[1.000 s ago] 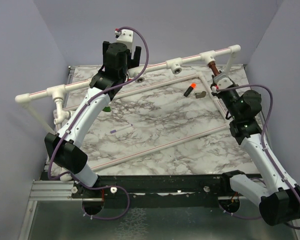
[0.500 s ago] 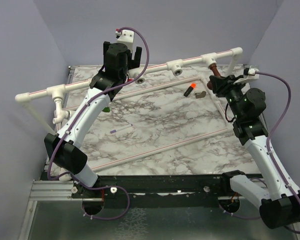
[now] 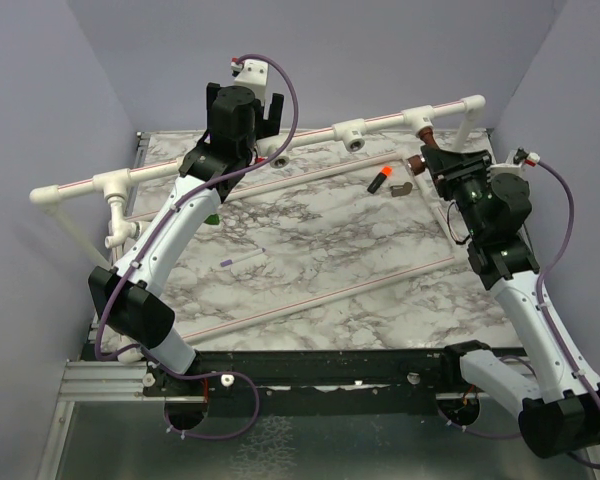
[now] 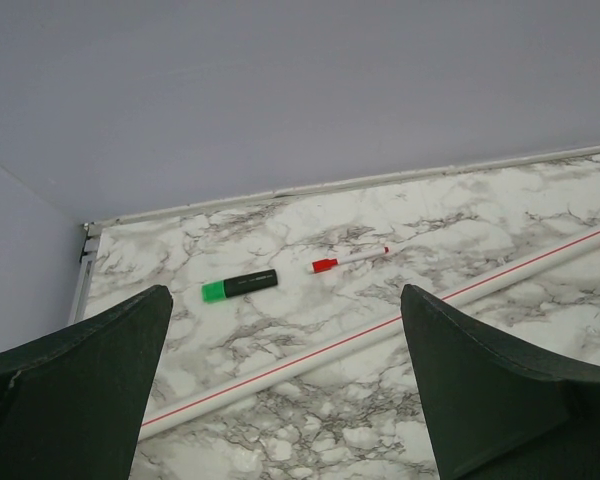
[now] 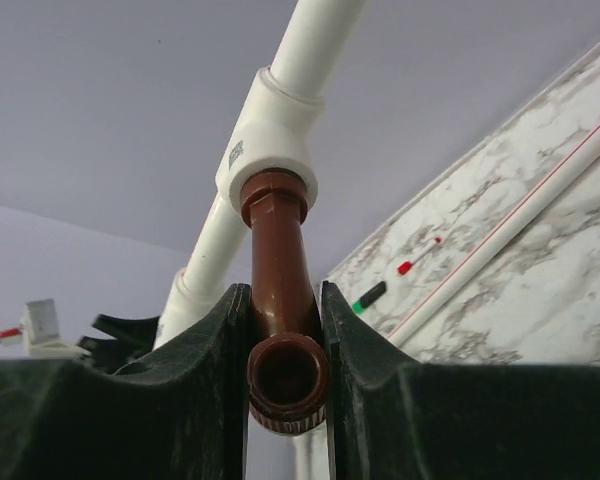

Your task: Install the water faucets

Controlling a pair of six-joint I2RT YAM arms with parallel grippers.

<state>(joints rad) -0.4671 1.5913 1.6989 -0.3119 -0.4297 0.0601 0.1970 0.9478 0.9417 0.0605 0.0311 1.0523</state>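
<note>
A marble-patterned table (image 3: 310, 250) is seen closed in by pale lilac walls on the left, far and right sides. A frame of white plastic pipe (image 3: 310, 132) is raised over the far part of the table, and lower runs of it lie on the surface. Open marble is left in the middle between them.

The left tool (image 4: 285, 292) is held high at the far left, above the raised pipe. Its two dark fingers are spread wide, with nothing between them and nothing touched.

The right tool (image 5: 283, 300) is raised at the far right, close to the right wall. Its fingers are pressed onto a dark reddish-brown plastic faucet (image 5: 278, 235), which is pinched at its lower body. The faucet's upper end is seated in a white tee fitting (image 5: 270, 150) on the raised pipe, and its round open mouth is turned towards the wrist camera. How far it is screwed in cannot be told, as the joint is hidden inside the tee.

What looks to be a white curved faucet (image 3: 120, 232) is seen under the far-left tee.

A small orange-and-black cylinder (image 3: 381, 180) and a small grey-brown bent piece (image 3: 402, 189) lie just beside each other, left of the right tool. A green-and-black marker (image 4: 239, 286) and a red-capped white pen (image 4: 349, 260) lie near a table edge.
</note>
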